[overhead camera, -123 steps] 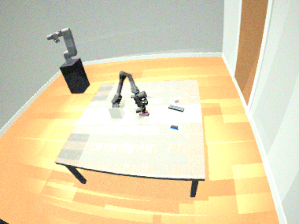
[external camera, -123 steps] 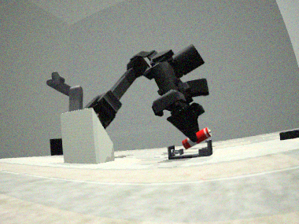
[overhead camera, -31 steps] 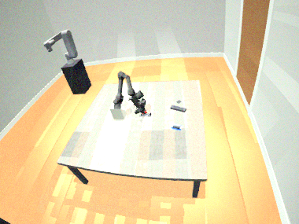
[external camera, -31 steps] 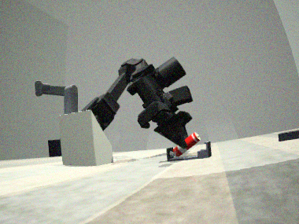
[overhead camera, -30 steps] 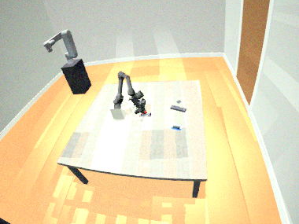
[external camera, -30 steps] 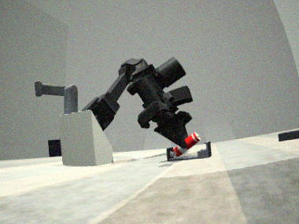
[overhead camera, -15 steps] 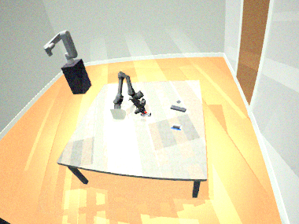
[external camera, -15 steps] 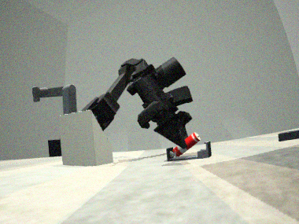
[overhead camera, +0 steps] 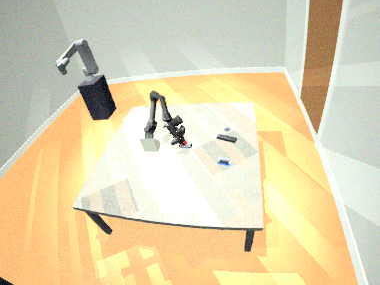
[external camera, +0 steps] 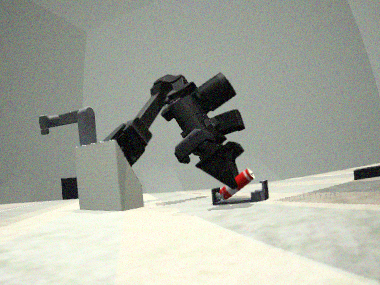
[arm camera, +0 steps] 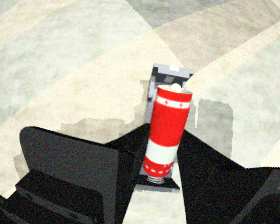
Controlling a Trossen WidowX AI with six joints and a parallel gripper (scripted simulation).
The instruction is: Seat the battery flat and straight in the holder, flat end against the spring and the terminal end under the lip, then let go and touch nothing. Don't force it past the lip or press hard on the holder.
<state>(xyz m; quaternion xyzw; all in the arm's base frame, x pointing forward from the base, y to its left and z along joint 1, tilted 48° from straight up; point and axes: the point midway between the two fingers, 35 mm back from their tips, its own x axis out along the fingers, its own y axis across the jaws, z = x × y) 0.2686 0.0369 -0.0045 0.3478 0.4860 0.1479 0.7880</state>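
1. Over the holder (external camera: 240, 195), near table centre, your gripper (external camera: 226, 181) is clamped on the battery (external camera: 237, 182).
2. Battery attitude: tilted, lower end down in the holder at its 9 o'clock end wall, upper end raised toward 2 o'clock (exterior view). Not yet flat.
3. Handling, judged: small rigid cylinder, likely light, smooth casing prone to rolling or slipping.
4. Keep your hold mid-body across the casing; lower the raised end gently.

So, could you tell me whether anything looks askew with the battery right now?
Yes: the battery, clamped in the gripper, sits tilted in the holder, lower end down in it, far end raised above the end wall, not flat.
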